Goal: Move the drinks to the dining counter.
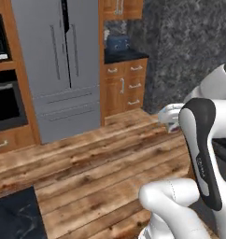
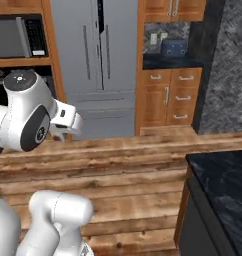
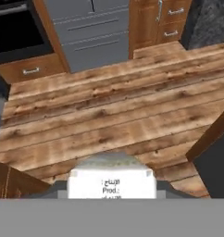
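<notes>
While I carry it high over the wooden floor (image 3: 109, 115), my claw (image 3: 111, 196) grips the white carton (image 3: 111, 185), narrowed onto its sides for transit. Off right waits the black dining counter (image 2: 223, 185); beyond stands the fridge (image 2: 100, 65).

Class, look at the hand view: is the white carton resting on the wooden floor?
No, the white carton sits between the gripper's fingers, held above the wooden floor.
</notes>
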